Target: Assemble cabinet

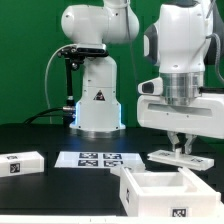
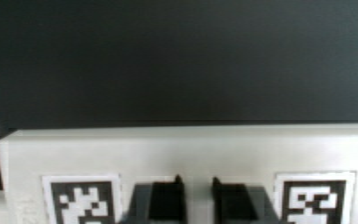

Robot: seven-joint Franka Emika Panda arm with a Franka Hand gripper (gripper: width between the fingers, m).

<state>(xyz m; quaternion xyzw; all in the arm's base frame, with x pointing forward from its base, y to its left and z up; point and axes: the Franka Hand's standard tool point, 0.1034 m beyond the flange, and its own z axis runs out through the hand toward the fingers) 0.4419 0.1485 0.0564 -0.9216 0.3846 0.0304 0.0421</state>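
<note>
Wrist view blurry, both tags on flat panel cut off; gripper fingers nearly together on it, pinching it. Cabinet box body cropped at frame edge, near that panel. Count: 4 white parts, third part at the exterior view's left; 1 marker board

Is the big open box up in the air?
No, the open box rests on the table; the gripper holds a flat panel.

There are 2 robot arms, one with 1 gripper and 2 fingers. On the table are 3 white cabinet parts: 1 open box, 1 small block, 1 partly hidden part. The gripper holds 1 flat panel. There is 1 marker board. The panel shows 2 tags.
</note>
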